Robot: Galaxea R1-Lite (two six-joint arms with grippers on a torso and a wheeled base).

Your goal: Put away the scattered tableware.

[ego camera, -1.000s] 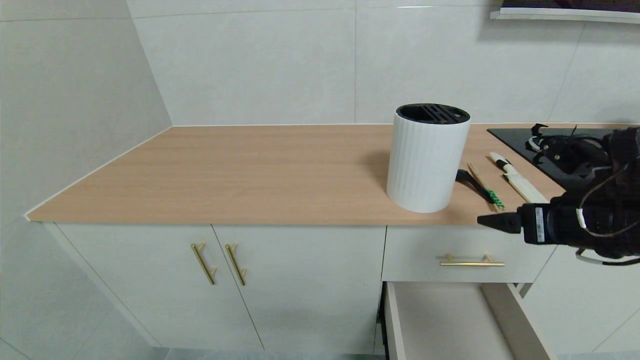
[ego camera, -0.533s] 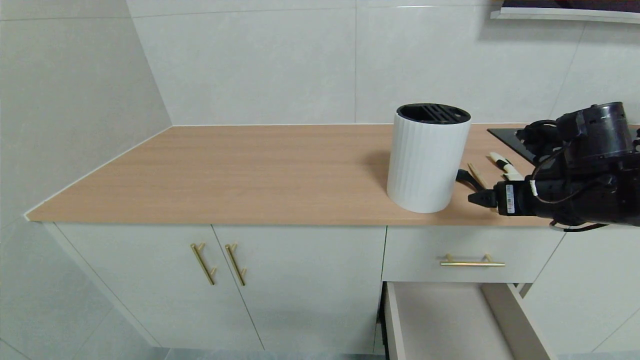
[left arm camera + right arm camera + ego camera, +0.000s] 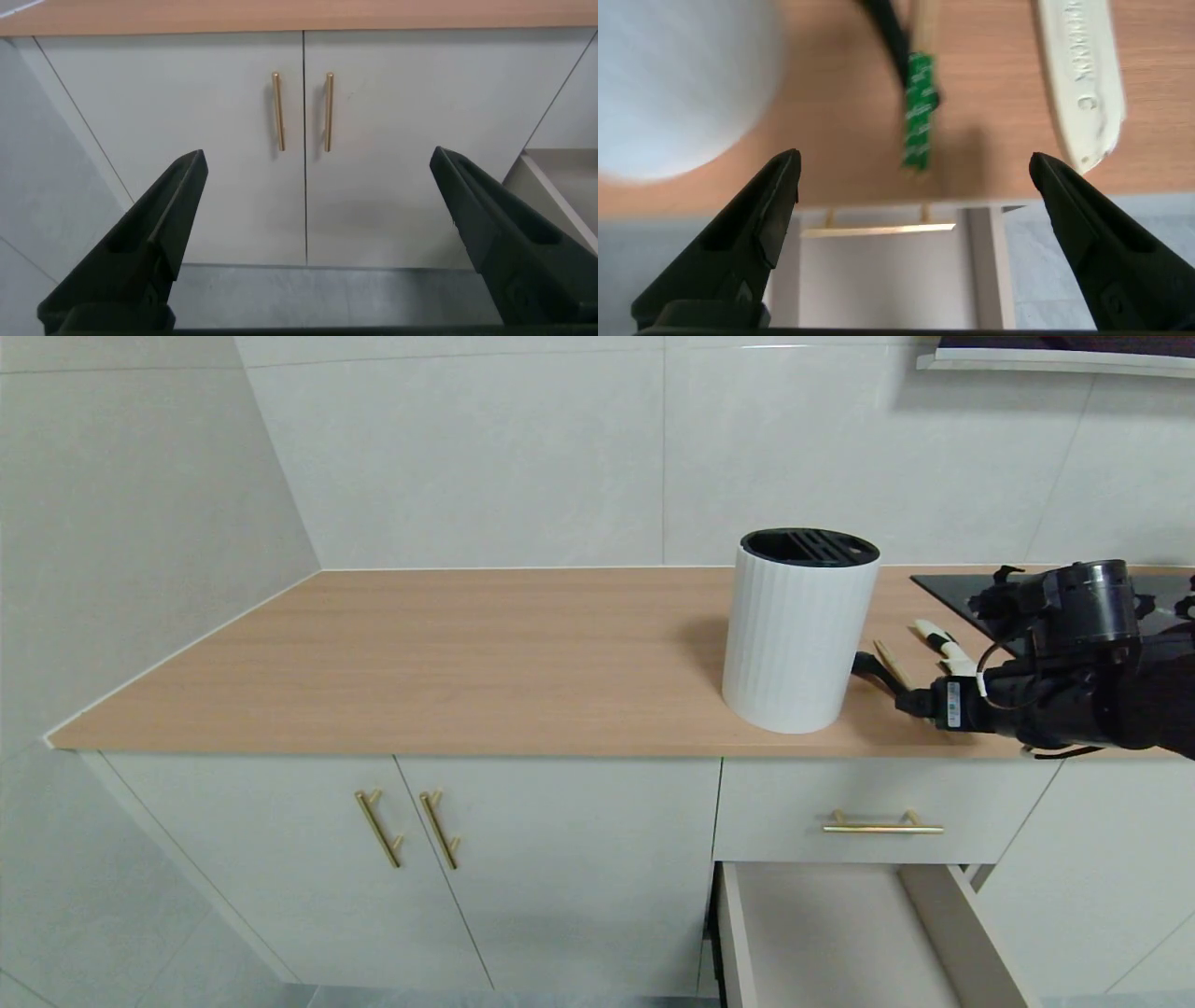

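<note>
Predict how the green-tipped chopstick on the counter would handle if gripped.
Probably stiff and light: the green-tipped chopstick is a thin, straight wooden stick. Lying flat on the counter, it may roll or slip from the open right gripper.

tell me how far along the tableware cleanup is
Done: only the lower white drawer is pulled open. In hand: nothing; the open right gripper hovers over the green-banded wooden chopsticks. Left: chopsticks, black-handled utensil and cream utensil lie on the wooden counter beside the white ribbed holder.

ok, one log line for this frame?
right gripper: jaws open at chopsticks beside white holder | left gripper: jaws open, facing cabinet doors | drawer: open
</note>
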